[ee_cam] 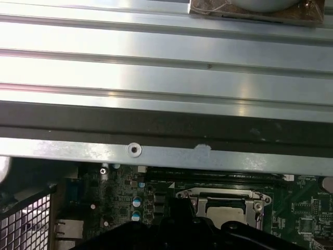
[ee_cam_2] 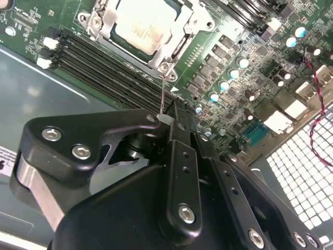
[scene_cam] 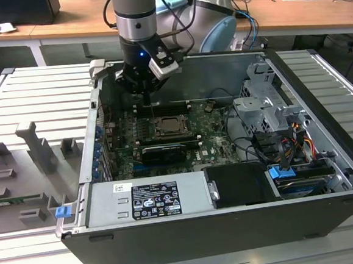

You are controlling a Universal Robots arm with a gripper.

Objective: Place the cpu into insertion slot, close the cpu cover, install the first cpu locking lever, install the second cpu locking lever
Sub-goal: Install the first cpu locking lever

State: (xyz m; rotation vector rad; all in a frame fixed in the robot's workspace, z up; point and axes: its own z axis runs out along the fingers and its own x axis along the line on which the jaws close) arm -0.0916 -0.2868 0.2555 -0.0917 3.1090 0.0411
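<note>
grey table (scene_cam: 27, 101) bears open case (scene_cam: 245, 224); gripper (ee_cam_2: 169, 116) pinches lever (ee_cam_2: 162, 94) beside cpu (ee_cam_2: 145, 26)

Cpu (ee_cam_2: 141, 25) sat in insertion slot (scene_cam: 178, 132), cpu cover (ee_cam_2: 179, 40) lying flat over its edges. Gripper (scene_cam: 147, 99) hung over the board (scene_cam: 217, 140), just behind the slot. Long card (scene_cam: 163, 152) lay before the slot; drive cage (scene_cam: 263, 110) toward the exterior view's right.

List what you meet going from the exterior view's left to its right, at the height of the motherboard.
grey moulded tray → the cpu → metal drive cage → bundle of coloured wires
</note>
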